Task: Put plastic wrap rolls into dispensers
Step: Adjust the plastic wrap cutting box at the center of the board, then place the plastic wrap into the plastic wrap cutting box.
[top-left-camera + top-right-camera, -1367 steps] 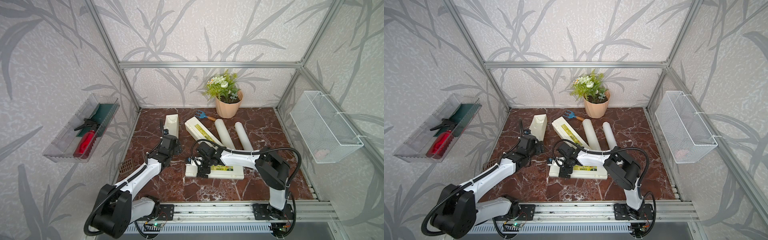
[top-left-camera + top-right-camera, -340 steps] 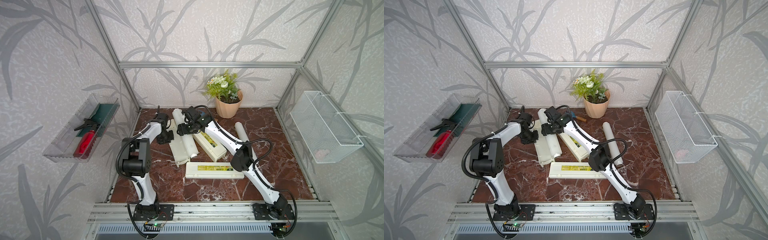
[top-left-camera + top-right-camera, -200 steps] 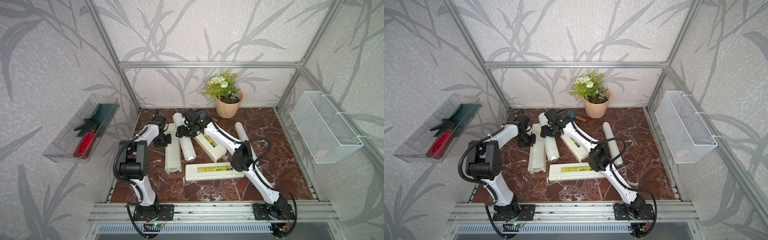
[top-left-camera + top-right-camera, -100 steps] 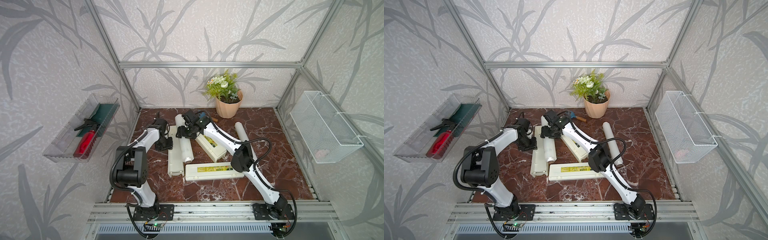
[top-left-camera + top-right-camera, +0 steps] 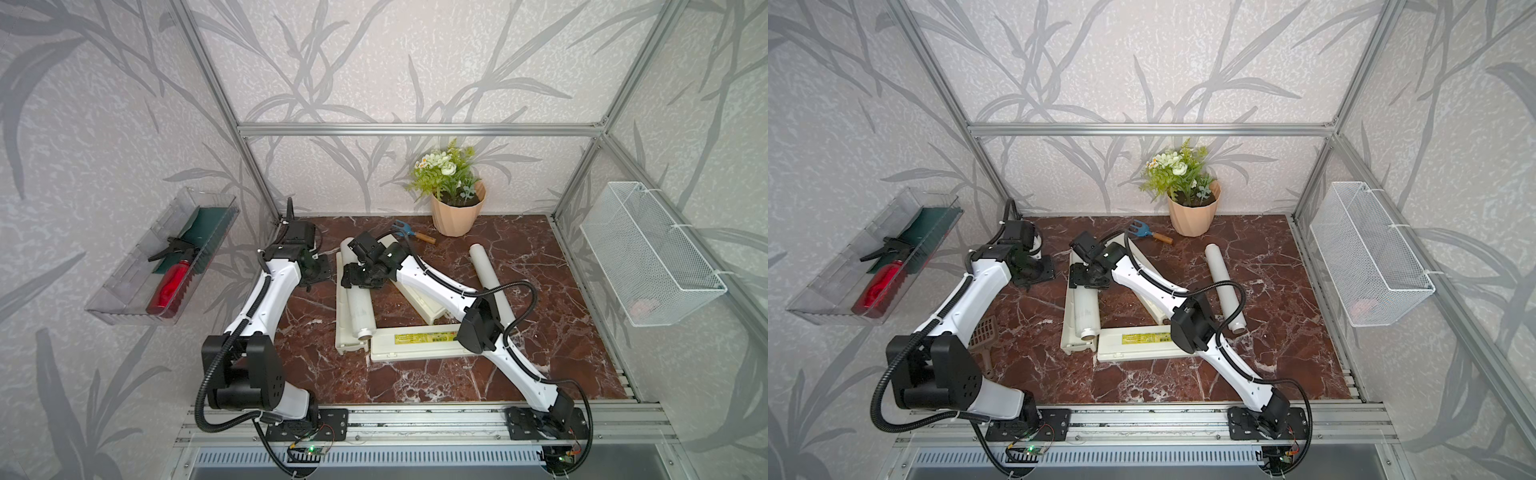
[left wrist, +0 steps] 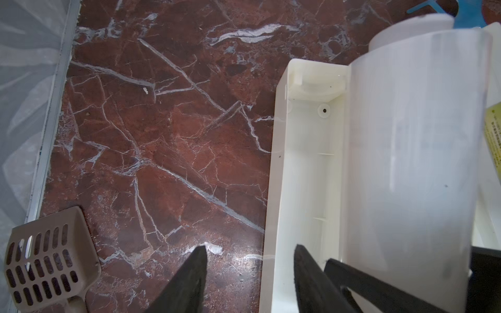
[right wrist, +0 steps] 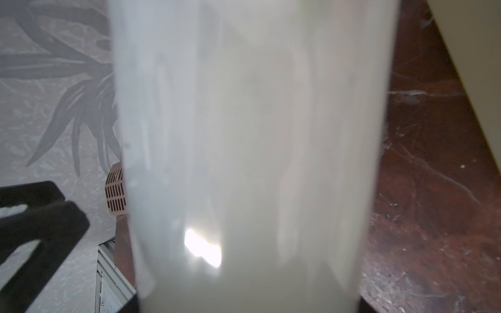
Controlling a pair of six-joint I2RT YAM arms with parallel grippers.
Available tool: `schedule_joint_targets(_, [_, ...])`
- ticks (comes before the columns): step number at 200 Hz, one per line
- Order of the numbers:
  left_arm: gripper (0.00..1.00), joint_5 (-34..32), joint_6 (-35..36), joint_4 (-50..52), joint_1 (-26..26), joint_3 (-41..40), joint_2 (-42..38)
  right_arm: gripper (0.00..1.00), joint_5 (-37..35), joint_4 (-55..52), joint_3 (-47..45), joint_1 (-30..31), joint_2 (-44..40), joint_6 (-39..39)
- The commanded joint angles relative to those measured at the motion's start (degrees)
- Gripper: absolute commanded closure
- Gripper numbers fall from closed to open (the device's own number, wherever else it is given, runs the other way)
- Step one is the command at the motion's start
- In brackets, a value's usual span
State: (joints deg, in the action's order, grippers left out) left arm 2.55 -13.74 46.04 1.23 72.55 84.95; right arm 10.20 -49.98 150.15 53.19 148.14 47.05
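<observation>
An open cream dispenser [image 5: 341, 320] [image 6: 306, 168] lies lengthwise on the marble floor. My right gripper [image 5: 361, 279] [image 5: 1090, 280] [image 7: 248, 306] is shut on one plastic wrap roll [image 5: 358, 309] [image 7: 249, 135] near its far end. The roll lies along the open dispenser's trough; I cannot tell whether it is seated. My left gripper [image 5: 318, 274] [image 6: 250, 252] is open and is in the air to the left of the dispenser. A closed dispenser [image 5: 415, 341] with a yellow-green label lies in front. The second roll [image 5: 484, 274] lies loose on the right.
Another cream box [image 5: 422, 301] lies diagonally under the right arm. A flower pot [image 5: 455, 212] and a blue garden fork [image 5: 409, 232] stand at the back. A beige slotted scoop [image 5: 984, 332] lies at the left. A wire basket [image 5: 648, 253] and a clear tray [image 5: 137, 286] hang on the side walls.
My left gripper has opened and let go of the dispenser's wall. The right gripper has brought the roll from beside the open dispenser to over its trough.
</observation>
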Motion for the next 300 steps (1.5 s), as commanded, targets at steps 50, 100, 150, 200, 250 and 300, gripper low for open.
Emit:
schedule_joint_targets(50, [0.47,1.6,-2.1,-1.3,1.6,-3.7,-2.2,0.73,-2.5,9.0,3.2,1.0,-0.7,3.6])
schedule_joint_targets(100, [0.47,1.4,-1.9,-1.5,2.0,-4.0,-1.5,0.70,-4.4,9.2,1.8,1.7,1.8,5.2])
schedule_joint_targets(150, [0.47,1.5,-1.7,-1.4,2.6,-3.6,-0.6,0.56,-6.4,7.4,1.5,1.9,2.8,5.4])
schedule_joint_targets(200, [0.47,3.2,-1.1,-1.3,2.6,-2.8,1.4,0.30,-7.1,3.4,4.2,2.4,3.9,5.7])
schedule_joint_targets(250, [0.47,9.8,0.1,0.5,2.6,-0.1,6.3,0.01,-9.2,2.1,4.9,2.4,2.6,4.4])
schedule_joint_targets(300, [0.47,9.9,0.3,-0.3,2.6,0.3,6.5,0.01,-12.5,0.9,6.1,2.6,-0.1,2.2])
